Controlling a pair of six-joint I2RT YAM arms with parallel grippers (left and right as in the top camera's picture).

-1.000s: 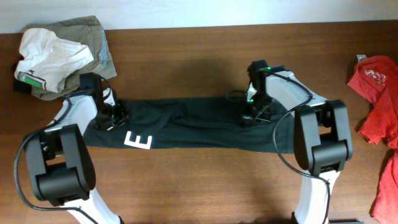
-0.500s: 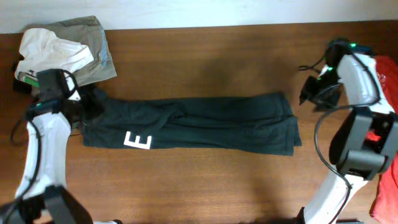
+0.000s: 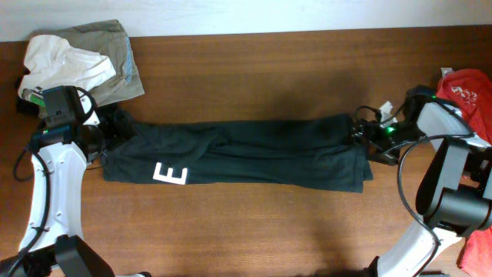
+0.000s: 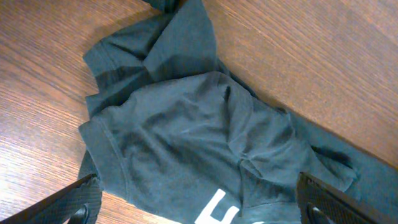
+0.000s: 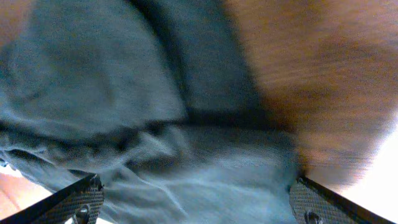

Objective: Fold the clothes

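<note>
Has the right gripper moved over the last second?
Yes. The right gripper moved right, away from the white E, to the right end of the T-shirt.

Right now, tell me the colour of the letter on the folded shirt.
The letter is white, against the black shirt. The overhead view shows it best.

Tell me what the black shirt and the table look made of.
The shirt looks like soft matte knit, probably cotton: it lies in limp creases and has stitched hems. The table looks like brown wood or wood-look laminate, I can't tell which: long grain lines, faint sheen.
</note>
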